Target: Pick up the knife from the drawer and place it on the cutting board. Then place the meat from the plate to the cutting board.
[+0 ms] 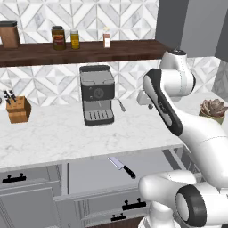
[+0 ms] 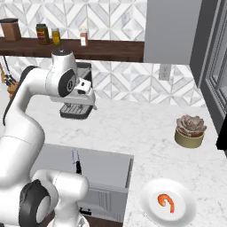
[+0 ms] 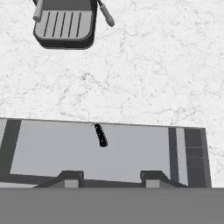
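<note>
The wide shallow grey drawer (image 1: 89,171) stands pulled open below the white marble counter (image 1: 58,133), and the small kitchen knife with a broad silver blade and black handle (image 1: 121,167) lies flat on its floor, apart from the drawer walls, blade toward 10 o'clock and handle toward 4 o'clock in the left base view. In the right base view the same knife (image 2: 76,161) lies near the back of the drawer (image 2: 106,164), just past the white arm's elbow; in the hand view the knife (image 3: 100,135) sits a little left of centre, its dark handle plain and its blade hidden under the counter's edge. The two-finger gripper (image 3: 107,177) hangs above the open drawer with its two dark tips standing well apart, nothing between them, the knife at about 12 o'clock from the tips. The round white shallow plate (image 2: 150,208) rests on the counter at 4 o'clock in the right base view, with the small curled orange-red piece of meat (image 2: 166,202) lying near its middle. At 1 o'clock from the plate stands a tan bowl-shaped pot with a succulent (image 2: 190,131). A grey espresso machine (image 1: 97,94) stands at the back of the counter, and a wooden knife block (image 1: 18,109) at its 9 o'clock.
</note>
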